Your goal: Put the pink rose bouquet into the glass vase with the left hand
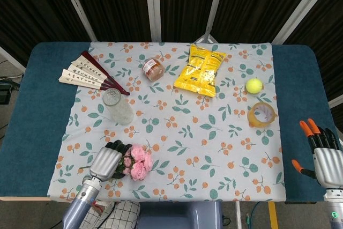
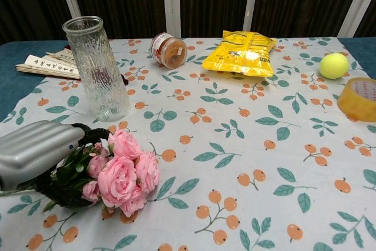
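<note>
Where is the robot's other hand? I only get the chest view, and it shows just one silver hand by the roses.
Observer: The right hand is by the near right corner of the table, fingers spread, holding nothing.
Operator: And the yellow thing cut off at my right edge?
Observer: A tape roll. The head view shows it as a whole ring, lying flat, a little nearer the robot than the tennis ball.
</note>
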You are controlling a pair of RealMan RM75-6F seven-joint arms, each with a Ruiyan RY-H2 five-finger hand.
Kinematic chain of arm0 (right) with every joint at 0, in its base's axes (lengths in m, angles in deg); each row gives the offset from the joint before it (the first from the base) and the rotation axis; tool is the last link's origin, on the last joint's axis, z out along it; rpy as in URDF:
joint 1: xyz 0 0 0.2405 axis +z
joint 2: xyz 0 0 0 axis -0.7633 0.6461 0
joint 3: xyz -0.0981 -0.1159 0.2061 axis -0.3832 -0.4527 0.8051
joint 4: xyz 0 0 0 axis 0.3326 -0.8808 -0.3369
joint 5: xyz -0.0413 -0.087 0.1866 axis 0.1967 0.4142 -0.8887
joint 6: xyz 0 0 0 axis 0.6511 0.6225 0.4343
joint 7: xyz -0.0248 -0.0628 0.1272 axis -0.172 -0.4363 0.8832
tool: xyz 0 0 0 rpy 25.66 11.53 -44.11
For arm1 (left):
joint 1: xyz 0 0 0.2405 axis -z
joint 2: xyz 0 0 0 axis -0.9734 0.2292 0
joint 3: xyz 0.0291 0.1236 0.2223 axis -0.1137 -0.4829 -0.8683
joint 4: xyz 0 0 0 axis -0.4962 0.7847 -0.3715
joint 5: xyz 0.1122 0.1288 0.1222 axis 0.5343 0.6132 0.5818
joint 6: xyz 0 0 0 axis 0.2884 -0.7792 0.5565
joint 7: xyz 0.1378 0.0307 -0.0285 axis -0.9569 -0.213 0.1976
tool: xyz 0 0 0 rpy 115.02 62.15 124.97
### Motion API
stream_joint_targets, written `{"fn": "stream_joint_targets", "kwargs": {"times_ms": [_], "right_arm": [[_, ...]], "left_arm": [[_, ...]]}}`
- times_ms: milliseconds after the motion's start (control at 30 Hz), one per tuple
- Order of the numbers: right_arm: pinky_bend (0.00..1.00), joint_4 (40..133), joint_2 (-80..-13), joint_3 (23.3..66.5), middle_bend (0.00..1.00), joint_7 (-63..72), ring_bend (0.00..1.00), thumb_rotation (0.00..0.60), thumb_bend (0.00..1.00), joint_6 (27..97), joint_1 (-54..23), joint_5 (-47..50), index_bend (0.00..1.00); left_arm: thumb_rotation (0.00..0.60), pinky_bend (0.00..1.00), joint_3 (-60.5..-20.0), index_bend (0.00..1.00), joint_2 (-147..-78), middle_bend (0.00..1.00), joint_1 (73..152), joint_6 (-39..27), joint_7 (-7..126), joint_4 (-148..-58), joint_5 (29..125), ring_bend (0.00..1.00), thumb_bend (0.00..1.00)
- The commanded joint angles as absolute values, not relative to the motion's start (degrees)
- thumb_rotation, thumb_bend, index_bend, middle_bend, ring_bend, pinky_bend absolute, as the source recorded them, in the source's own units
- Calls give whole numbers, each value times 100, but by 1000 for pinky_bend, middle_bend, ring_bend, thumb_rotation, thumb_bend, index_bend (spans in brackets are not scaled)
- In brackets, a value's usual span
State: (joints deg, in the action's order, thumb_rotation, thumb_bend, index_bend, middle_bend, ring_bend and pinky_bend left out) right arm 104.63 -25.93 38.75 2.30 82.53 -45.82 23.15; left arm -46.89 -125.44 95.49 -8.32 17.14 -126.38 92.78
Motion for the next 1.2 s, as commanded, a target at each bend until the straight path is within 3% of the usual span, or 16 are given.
{"fn": "stream_joint_targets", "kwargs": {"times_ms": [33, 167, 433, 800, 933, 1200], "right_arm": [[1, 10458, -2595, 3876, 18, 234, 88, 600, 237, 8248, -4579, 2315, 98], [1, 10449, -2598, 3876, 18, 244, 88, 600, 237, 8240, -4572, 2320, 97], [1, 10439, -2587, 3879, 19, 304, 88, 600, 237, 8234, -4573, 2316, 97], [1, 10448, -2600, 3868, 19, 265, 88, 600, 237, 8138, -4545, 2268, 97], [1, 10456, -2609, 3860, 18, 236, 88, 600, 237, 8113, -4540, 2255, 98], [1, 10474, -2646, 3838, 18, 123, 88, 600, 237, 8072, -4520, 2261, 97]], "left_arm": [[600, 387, -4638, 319, -12772, 422, 9585, -1003, 1417, -12415, 9255, 284, 350], [600, 418, -4573, 399, -12944, 475, 9640, -1149, 1238, -12266, 9343, 327, 396], [600, 417, -4484, 451, -12984, 519, 9757, -1323, 1457, -12399, 9659, 334, 423], [600, 404, -4408, 448, -12131, 522, 10060, -1653, 3350, -13669, 11055, 334, 424], [600, 404, -4155, 458, -11745, 524, 10289, -1627, 3771, -14166, 11374, 334, 423], [600, 404, -3126, 481, -11087, 524, 10893, -1314, 4867, -14841, 11045, 338, 423]]}}
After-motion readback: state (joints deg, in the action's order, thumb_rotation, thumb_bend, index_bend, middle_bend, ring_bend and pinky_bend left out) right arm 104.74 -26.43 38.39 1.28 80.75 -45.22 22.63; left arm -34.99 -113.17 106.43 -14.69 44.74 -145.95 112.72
